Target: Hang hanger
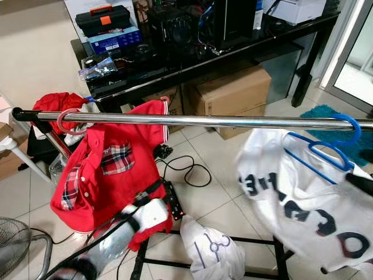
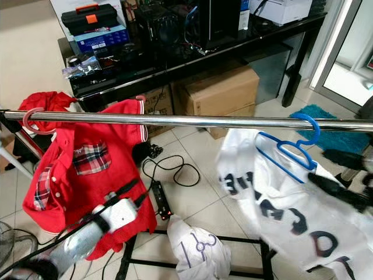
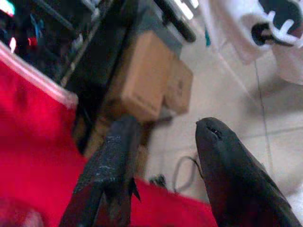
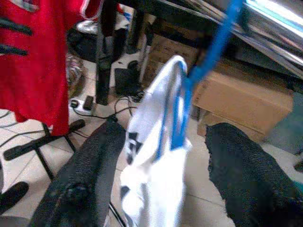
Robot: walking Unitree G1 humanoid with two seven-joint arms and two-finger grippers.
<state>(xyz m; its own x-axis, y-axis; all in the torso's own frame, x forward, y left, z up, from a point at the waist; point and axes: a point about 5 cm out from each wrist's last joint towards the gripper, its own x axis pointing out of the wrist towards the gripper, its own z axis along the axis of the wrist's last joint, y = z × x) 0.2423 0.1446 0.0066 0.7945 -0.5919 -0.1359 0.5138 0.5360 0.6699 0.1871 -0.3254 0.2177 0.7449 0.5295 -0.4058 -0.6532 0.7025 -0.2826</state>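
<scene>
A chrome rail [image 1: 233, 121] crosses the scene at chest height. The hook of a blue hanger [image 1: 335, 143] sits over the rail's right part, and a white shirt with dark letters [image 1: 303, 204] hangs from it at a tilt. My right gripper [image 4: 168, 130] is open, its black fingers [image 2: 335, 189] on either side of the shirt's shoulder and the hanger without closing on them. Further left, a red shirt [image 1: 111, 169] hangs on a pink hanger [image 1: 67, 119]. My left arm [image 1: 116, 239] reaches up to that shirt's hem, and the left gripper [image 3: 165, 127] is open against the red cloth.
Behind the rail stands a black table [image 1: 192, 61] loaded with toolboxes and equipment, with cardboard boxes [image 1: 233, 96] under it. A power strip and cables [image 1: 175, 198] lie on the tiles. A white garment [image 1: 213, 251] rests on the rack's base. A fan [image 1: 17, 251] stands bottom left.
</scene>
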